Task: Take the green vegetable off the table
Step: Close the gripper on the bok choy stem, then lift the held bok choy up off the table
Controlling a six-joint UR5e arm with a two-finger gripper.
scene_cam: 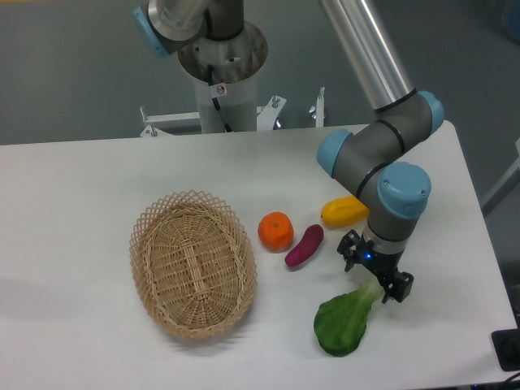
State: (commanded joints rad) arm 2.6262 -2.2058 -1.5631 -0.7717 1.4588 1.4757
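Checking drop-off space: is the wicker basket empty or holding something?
Empty: the basket shows only bare woven bottom; all the produce lies outside it.

Bright even overhead light, soft shadows, pic sharp.

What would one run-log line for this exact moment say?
phase: approach | tool: open, over pale stem | bok choy toy: flat on white table, not gripped | basket: empty
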